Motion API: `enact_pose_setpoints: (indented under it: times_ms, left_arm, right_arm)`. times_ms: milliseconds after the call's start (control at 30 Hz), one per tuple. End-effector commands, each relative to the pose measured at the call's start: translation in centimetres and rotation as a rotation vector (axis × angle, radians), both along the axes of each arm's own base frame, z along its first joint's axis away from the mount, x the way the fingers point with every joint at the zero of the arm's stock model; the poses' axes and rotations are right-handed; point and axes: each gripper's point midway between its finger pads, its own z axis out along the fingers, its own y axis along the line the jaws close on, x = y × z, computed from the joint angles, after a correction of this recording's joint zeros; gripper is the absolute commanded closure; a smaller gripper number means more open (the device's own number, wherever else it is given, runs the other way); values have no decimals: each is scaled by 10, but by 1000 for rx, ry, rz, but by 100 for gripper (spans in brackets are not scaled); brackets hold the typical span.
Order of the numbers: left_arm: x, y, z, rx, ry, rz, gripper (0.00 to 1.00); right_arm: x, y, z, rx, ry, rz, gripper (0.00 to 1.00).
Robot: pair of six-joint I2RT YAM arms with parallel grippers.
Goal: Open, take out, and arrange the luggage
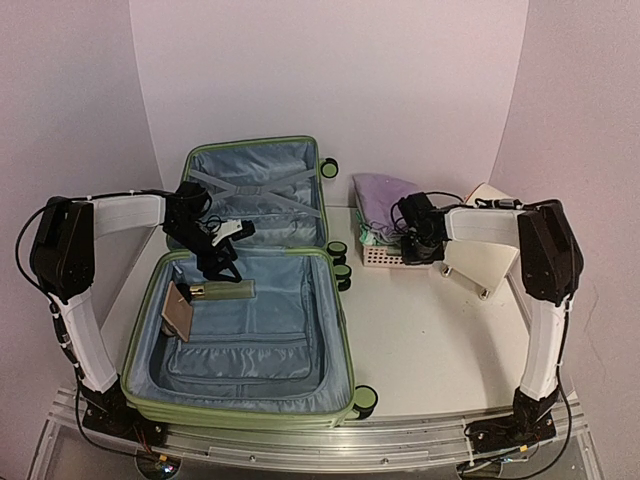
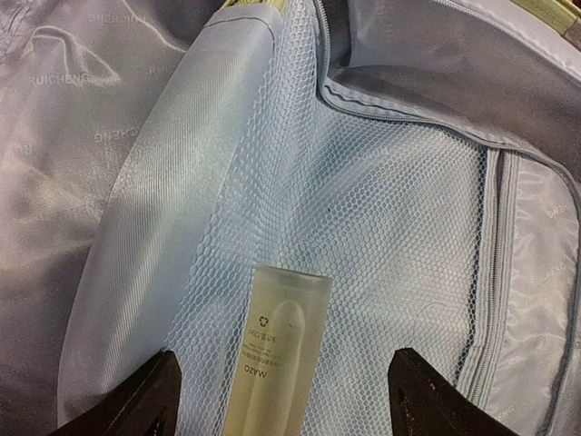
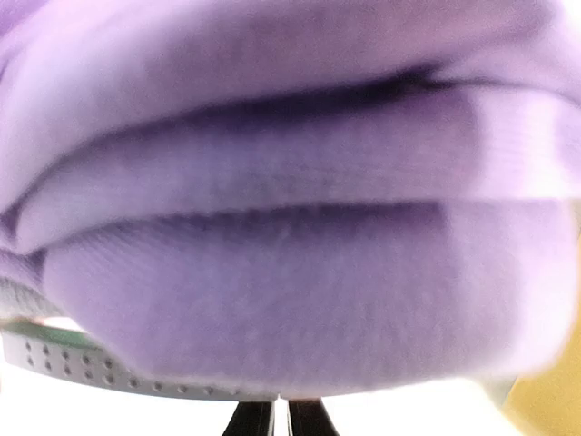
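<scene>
Light-green luggage (image 1: 230, 411), purple cloth (image 1: 385, 193)

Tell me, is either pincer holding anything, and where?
Left pincer open, holding nothing. Right pincer shut at the lower edge of the purple cloth; a grip cannot be told.

Folded purple cloth (image 1: 383, 195) lies atop the pink slotted basket (image 1: 380, 257).

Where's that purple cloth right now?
In the overhead view, the purple cloth lies right of centre, heaped on the pink basket just right of the open luggage.
</scene>
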Motion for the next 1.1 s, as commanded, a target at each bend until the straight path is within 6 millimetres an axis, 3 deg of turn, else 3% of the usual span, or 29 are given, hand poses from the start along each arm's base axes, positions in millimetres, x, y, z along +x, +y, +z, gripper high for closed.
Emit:
enact_pose_setpoints:
  times_ms: [0,100,167,267,300,333,367,400,467,500,567,600,633,733,867,1067]
  left_arm:
    - [106,46,77,28,-452,219,21]
    - [104,46,78,29,-455,219,21]
    - [102,47,76,30,-450,219,21]
    - [99,47,75,28,-446,216,21]
    - [98,46,75,27,-440,208,21]
    - [97,46,74,27,-437,204,21]
    - [96,45,76,26,-438,194,21]
    - [96,44,76,25,-436,189,21]
    - [97,44,78,25,-437,186,21]
    - [97,43,80,23,-439,184,21]
    - [97,43,82,21,-442,183,21]
    - [96,43,83,17,-442,183,21]
    - [95,43,83,17,-442,183,21]
    - [92,42,85,11,-439,180,21]
    - [85,39,83,4,-425,174,20]
    - [83,37,84,4,-425,165,19]
  right_arm:
    - [45,-2,36,-8,-126,3,91]
    - [43,17,51,95,-119,39,87]
    - [32,33,73,152,-135,89,80]
    - [16,48,122,199,-208,137,67]
    - [12,48,147,225,-250,136,61]
    - [11,45,159,228,-273,126,58]
    - [8,34,193,219,-341,94,52]
    - [8,26,210,204,-378,68,47]
    - [8,8,231,161,-425,12,38]
    - [13,-17,240,99,-442,-60,27]
    - [18,-34,242,68,-430,-104,13]
    - [25,-53,239,22,-408,-144,3]
    - [28,-61,230,-31,-380,-164,2]
    - [40,-92,233,-159,-352,-235,2]
    - [62,-130,208,-279,-261,-308,2]
    - [80,-135,175,-353,-168,-267,2]
